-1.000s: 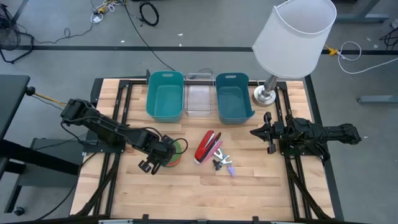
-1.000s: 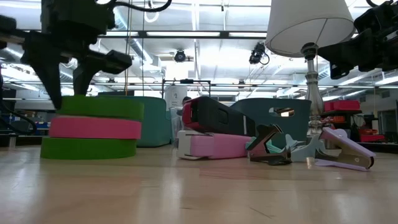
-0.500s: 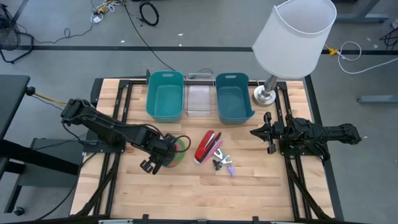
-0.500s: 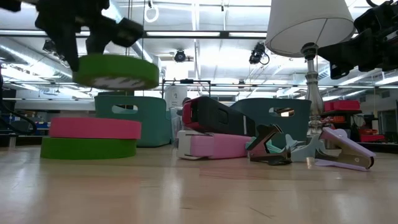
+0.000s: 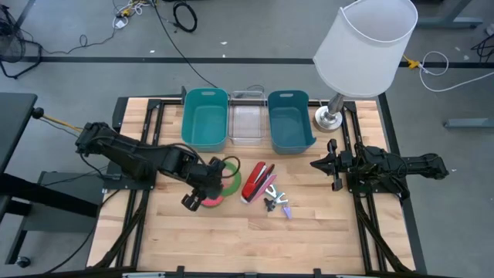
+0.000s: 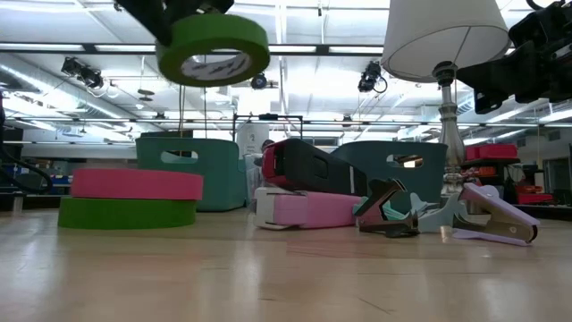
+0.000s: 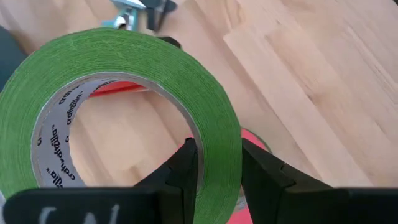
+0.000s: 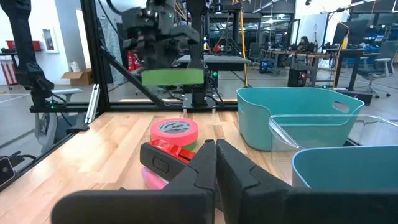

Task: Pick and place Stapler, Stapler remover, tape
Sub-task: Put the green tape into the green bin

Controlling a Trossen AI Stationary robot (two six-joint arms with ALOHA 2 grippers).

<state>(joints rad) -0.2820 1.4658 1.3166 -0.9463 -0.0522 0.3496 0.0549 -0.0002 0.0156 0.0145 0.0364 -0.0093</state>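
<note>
Bins first: the two teal bins and the clear tray beyond the left gripper look empty, so nothing's placed yet imo. That gripper is clamped on the wall of a green tape roll, lifted above the pink and green rolls. Red stapler and staple removers lie just beside it, untouched; right gripper sits closed and empty, well apart.

The raised tape roll is bright green with a pale grey core carrying dark lettering. On the table a pink roll lies on a green roll. The stapler, at three o'clock from those rolls, is red on top with a pink base. At its five o'clock, the staple removers are dark and lilac. Two teal bins flank a clear bin at twelve o'clock. The lamp shade is white. The table is light wood with visible grain.
</note>
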